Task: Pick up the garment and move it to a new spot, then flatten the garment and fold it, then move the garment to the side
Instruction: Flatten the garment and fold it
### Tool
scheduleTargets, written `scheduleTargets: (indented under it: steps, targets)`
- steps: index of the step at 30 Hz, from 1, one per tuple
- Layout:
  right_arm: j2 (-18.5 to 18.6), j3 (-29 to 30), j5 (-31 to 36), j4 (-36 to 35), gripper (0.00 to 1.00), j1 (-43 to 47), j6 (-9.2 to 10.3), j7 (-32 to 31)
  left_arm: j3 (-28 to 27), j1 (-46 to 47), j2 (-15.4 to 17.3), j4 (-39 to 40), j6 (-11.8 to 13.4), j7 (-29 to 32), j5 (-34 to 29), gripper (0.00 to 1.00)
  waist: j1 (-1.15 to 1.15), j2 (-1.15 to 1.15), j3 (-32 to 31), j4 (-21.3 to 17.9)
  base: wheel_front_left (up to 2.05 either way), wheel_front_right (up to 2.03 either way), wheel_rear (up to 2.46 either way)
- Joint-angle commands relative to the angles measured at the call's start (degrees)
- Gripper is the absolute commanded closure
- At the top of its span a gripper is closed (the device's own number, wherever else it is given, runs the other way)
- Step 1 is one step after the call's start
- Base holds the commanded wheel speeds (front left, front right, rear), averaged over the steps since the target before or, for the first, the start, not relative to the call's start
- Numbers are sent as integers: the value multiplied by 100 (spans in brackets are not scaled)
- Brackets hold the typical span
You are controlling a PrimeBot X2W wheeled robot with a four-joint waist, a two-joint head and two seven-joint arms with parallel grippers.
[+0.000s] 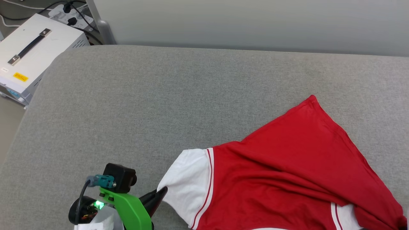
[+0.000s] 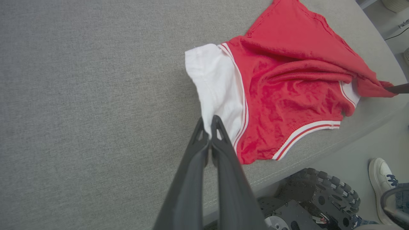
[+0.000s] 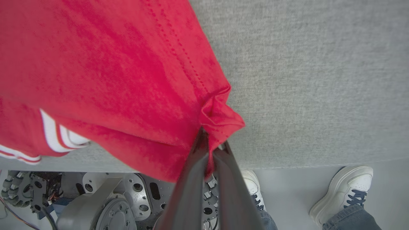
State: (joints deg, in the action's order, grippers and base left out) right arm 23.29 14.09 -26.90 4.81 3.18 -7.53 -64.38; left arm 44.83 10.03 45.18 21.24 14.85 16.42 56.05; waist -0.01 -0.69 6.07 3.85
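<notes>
Red garment (image 1: 287,166) with white sleeves lies crumpled at the near right of the grey surface (image 1: 159,95), bunched along the near edge, with one red hem corner pointing toward the far edge. The left part of the surface is bare grey fabric. Left gripper (image 1: 161,191) sits at the near edge, left of the garment, fingers pinched fully together on the edge of the white sleeve (image 1: 188,179). In the left wrist view the left gripper (image 2: 209,123) has its tips closed with white sleeve cloth caught between them; the garment (image 2: 287,92) spreads away up-right, striped trim (image 2: 306,135) toward the surface's near edge. Same view, a dark finger of the right gripper (image 2: 399,88) touches the far red end of the garment. In the right wrist view the right gripper (image 3: 212,143) is closed tight on a folded red corner of the garment (image 3: 111,80), cloth draped left from the tips and hanging over the surface's edge. White box (image 1: 28,54) with a black handle stands off the far left corner. A person's white shoes (image 3: 345,188) are on the floor by the near edge. Robot base (image 3: 105,204) shows below the cloth.
</notes>
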Motion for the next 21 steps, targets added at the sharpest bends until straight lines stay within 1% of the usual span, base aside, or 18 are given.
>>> scheduleTargets:
  steps: [1, 4, 6, 10, 12, 15, 18, 21]
  targets:
    - [-17, 32, 23, -91, 0, -2, 4, 15, 1, -31, -18, -17, -31, -34, 34, 100, 1, 69, 28, 20, 0, 0, 0]
    - [-5, 35, -11, -235, 0, -103, 4, 32, 15, -2, -15, -15, -57, -24, 14, 100, 1, 69, 73, 56, 0, 0, 0]
    - [2, 30, -151, -395, 0, -219, 4, -35, 27, 28, -15, -5, -76, -13, -7, 100, 1, 69, 110, 96, 0, 0, 0]
    - [11, 48, -478, -969, 0, -613, 4, -263, 47, 83, -16, 41, -95, -1, -60, 100, 1, 69, 216, 208, 0, 0, 0]
    - [53, 21, -547, -1278, 0, -836, 4, -396, 57, 118, -16, 74, -106, 6, -92, 100, 1, 69, 298, 277, 0, 0, 0]
    - [86, -68, -531, -1562, 0, -1218, 4, -553, 68, 203, -17, 134, -116, 20, -172, 100, 1, 69, 449, 402, 0, 0, 0]
    - [56, -207, -435, -1623, 0, -1696, 4, -639, 88, 320, -42, 234, -145, 42, -259, 100, 1, 69, 671, 578, 0, 0, 0]
    - [39, -351, -248, -1455, 0, -2120, 4, -652, 125, 430, -86, 317, -176, 64, -347, 100, 1, 69, 906, 774, 0, 0, 0]
